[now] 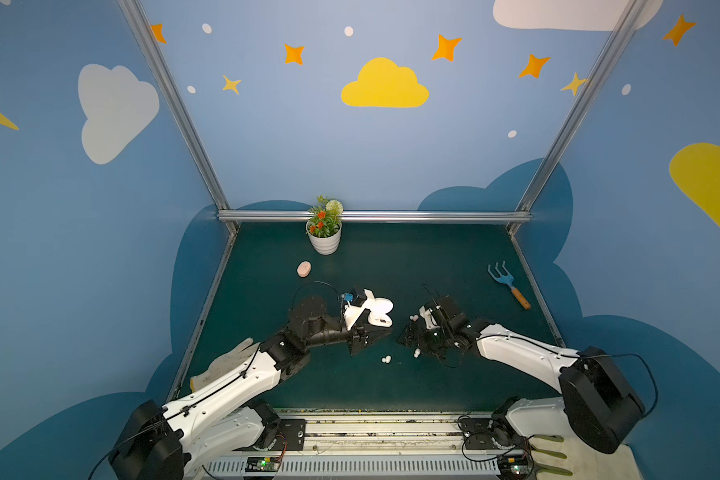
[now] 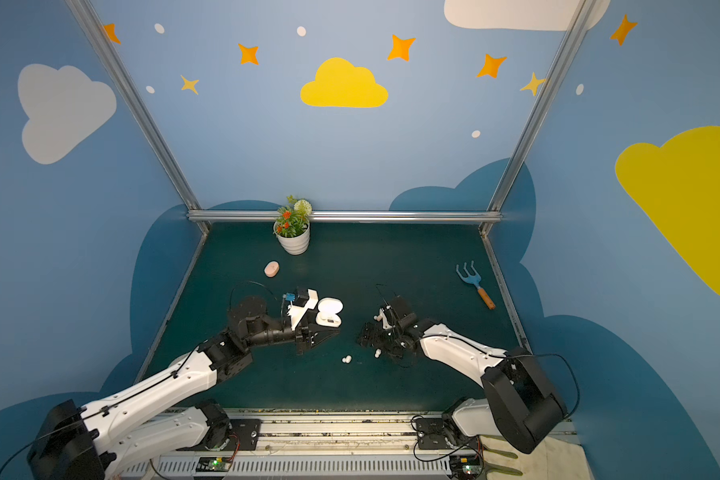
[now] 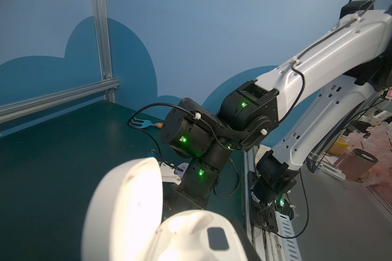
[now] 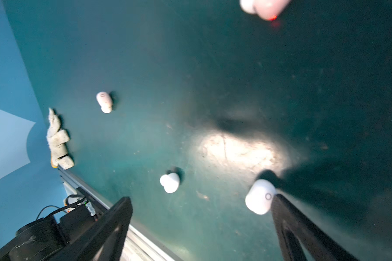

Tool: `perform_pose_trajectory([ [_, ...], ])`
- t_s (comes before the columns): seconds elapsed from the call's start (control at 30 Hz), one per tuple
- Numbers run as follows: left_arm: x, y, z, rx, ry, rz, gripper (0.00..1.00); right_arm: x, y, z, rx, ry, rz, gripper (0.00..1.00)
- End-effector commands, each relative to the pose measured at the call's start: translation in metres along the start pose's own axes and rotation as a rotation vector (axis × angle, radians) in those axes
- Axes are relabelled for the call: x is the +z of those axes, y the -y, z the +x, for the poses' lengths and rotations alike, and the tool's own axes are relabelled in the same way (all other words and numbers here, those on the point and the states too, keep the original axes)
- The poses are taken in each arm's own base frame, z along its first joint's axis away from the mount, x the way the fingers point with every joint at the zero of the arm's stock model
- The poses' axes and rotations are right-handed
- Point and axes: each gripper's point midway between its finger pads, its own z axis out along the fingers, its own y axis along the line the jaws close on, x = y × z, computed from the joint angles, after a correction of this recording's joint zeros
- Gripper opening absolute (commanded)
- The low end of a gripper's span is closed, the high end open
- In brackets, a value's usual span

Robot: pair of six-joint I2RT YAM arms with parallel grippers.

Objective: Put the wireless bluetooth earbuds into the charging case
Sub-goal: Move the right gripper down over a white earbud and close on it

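The left gripper [image 1: 373, 323] is closed on the base of the charging case [image 1: 384, 319], a smooth white oval shell of glossy hard plastic. Its hinged lid [image 3: 127, 203] is swung open. Whether the case rests on the mat cannot be told. The right gripper [image 4: 201, 198] stands wide open and empty, low over the mat. The nearest earbud [image 4: 260, 196] lies touching or just beside one finger [image 4: 290, 226], not between the two. A second earbud [image 4: 169, 182] and a third earbud [image 4: 104, 101] lie loose further out, and a pink-toned earbud rests beside the right arm's wrist. Each is a tiny rounded bean with a smooth moulded skin, likely to roll or slip under a pinch. A rounded white form in the case base may be a seated bud, but this cannot be confirmed. Status: case opened and presented; most buds not yet inserted. A pink case [image 1: 304, 269] lies shut, well apart, near the flower pot [image 1: 325, 243]. The mat [image 1: 433, 386] is dark green, matte and scuffed.
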Motion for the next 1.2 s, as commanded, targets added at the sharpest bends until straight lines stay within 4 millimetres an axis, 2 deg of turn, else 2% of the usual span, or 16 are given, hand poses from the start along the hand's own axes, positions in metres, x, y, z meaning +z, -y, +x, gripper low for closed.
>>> perform_pose_trajectory([
  [0.0,-0.004,0.002,-0.005,0.015,0.019,-0.001,0.15,-0.002,-0.014,-0.002,-0.011,-0.012,-0.024,0.94],
  [0.2,-0.004,0.003,-0.006,0.015,0.021,0.0,0.15,0.003,-0.016,-0.001,-0.016,-0.029,-0.009,0.94],
  [0.33,-0.006,0.003,-0.006,0.017,0.023,-0.003,0.15,-0.008,-0.011,-0.006,-0.017,0.019,0.052,0.93],
  [0.5,-0.005,0.003,-0.006,0.014,0.024,-0.005,0.15,-0.028,0.017,-0.006,0.046,0.052,0.245,0.73],
  [0.6,-0.006,0.002,-0.006,0.012,0.026,-0.009,0.15,-0.031,0.025,-0.004,0.074,0.045,0.311,0.66],
  [0.77,-0.006,0.002,-0.006,0.01,0.029,-0.009,0.15,-0.021,0.027,-0.001,0.106,0.031,0.328,0.56],
  [1.0,-0.006,0.002,-0.006,0.007,0.035,-0.009,0.15,-0.001,0.025,-0.001,0.112,0.0,0.347,0.48],
  [1.17,-0.007,0.001,-0.007,0.009,0.038,-0.015,0.15,0.007,0.026,-0.003,0.103,-0.011,0.386,0.43],
])
